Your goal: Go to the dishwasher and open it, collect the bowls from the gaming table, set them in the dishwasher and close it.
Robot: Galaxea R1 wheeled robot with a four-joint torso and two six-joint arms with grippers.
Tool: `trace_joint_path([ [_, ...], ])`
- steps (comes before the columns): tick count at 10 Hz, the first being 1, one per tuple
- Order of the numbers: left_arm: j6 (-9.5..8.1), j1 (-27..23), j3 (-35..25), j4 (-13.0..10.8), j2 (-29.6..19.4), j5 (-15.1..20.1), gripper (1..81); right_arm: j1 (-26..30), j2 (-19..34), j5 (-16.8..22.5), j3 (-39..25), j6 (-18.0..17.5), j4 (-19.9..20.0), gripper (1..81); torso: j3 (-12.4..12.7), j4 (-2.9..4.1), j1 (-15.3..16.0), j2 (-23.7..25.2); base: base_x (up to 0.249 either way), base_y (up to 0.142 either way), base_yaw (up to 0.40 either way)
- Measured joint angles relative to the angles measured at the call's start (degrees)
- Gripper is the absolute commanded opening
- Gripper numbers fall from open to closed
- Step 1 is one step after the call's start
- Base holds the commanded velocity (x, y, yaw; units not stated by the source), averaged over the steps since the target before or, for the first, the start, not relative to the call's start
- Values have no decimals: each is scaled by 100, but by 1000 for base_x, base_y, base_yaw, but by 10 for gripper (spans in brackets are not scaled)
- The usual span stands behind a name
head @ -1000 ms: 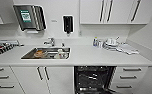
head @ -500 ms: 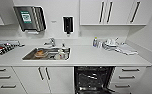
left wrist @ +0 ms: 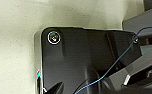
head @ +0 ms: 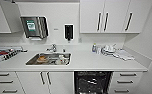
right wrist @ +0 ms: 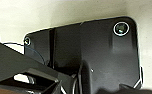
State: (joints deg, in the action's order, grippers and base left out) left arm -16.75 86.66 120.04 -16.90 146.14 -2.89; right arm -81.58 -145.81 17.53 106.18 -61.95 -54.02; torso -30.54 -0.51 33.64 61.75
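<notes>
The dishwasher [head: 92,82] sits under the white counter [head: 92,62], right of centre in the head view. Its front is down and a dark interior with wire racks shows. The gaming table and the bowls are out of view. In both wrist views I see the robot's own dark plate over a pale speckled floor [left wrist: 14,50] [right wrist: 42,12], and neither gripper's state can be read from them.
A steel sink [head: 49,59] holding dishes is set in the counter left of the dishwasher. White drawers [head: 128,81] flank it on the right, cupboard doors [head: 45,80] on the left. Crockery and a cloth [head: 114,51] lie at the counter's right end, a tray [head: 7,53] at its left.
</notes>
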Motion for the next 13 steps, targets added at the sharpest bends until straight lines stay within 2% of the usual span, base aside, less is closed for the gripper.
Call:
trace_joint_path([
  [2,-2,11,226,-2,247,-5,811,-59,-59,-1,99,5,-52,811,214,0,-269,-405,0,0,0],
  [5,0,101,433,-2,461,-2,811,-61,-207,-9,366,7,-74,811,289,0,-647,-981,0,0,0],
  [10,0,88,1259,0,1008,15,811,-83,-521,-15,816,29,-232,811,304,0,-1298,-1991,0,0,0],
  [13,0,88,1325,0,1130,26,811,-183,-741,-191,1234,46,-279,811,538,0,-1674,-2573,0,0,0],
])
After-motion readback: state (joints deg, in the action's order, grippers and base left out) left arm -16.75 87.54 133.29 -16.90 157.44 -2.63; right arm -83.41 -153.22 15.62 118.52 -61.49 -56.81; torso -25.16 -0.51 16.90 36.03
